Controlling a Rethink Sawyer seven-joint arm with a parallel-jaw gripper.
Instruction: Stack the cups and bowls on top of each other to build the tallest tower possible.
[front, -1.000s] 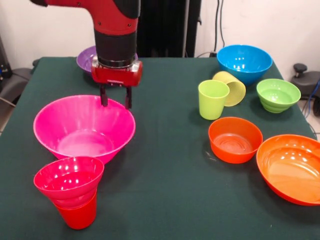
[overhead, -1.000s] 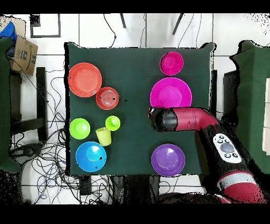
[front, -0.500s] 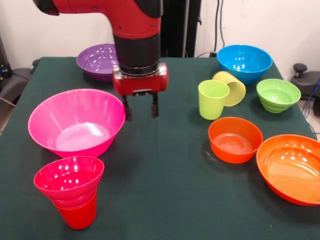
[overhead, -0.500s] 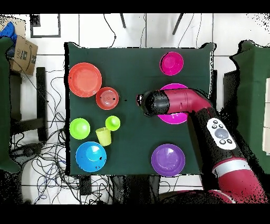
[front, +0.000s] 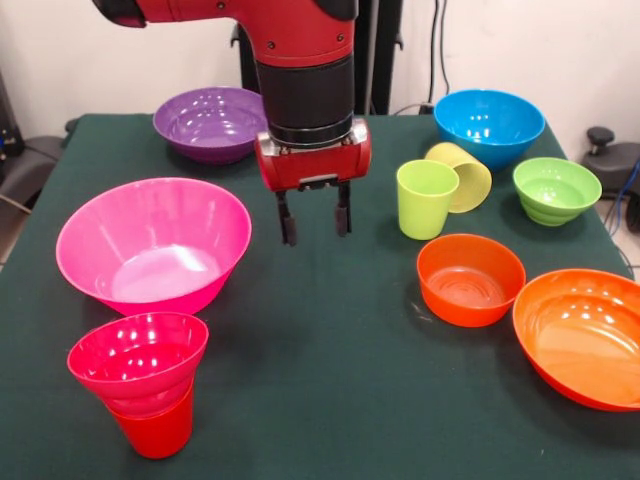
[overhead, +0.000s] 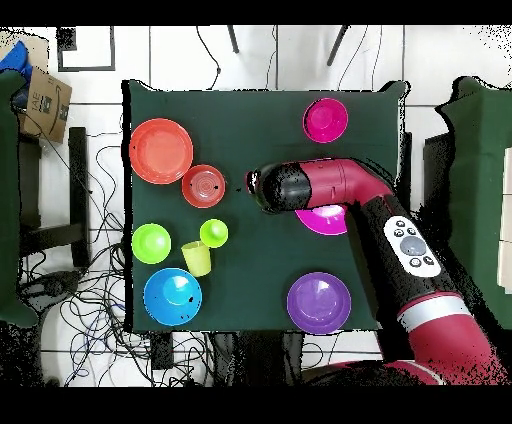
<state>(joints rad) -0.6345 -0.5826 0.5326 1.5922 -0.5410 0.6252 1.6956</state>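
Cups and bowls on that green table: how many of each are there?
Cups: 3, red, lime green, pale yellow lying on its side.
Bowls: 7, pink, magenta, purple, blue, ribbed green, small orange, large orange.
Total: 10

Bench (front: 330, 380) covered in dark green cloth, square from overhead (overhead: 265, 110). Cardboard box (overhead: 45, 100) off one corner of the bench, on a white tiled floor (overhead: 190, 55). Tangle of black cables (overhead: 85, 250) along one side of the bench — more under the lower edge. Front view: white wall (front: 520, 45) behind, cables (front: 438, 40) hanging down it, black office chair (front: 612, 155) at the right edge.
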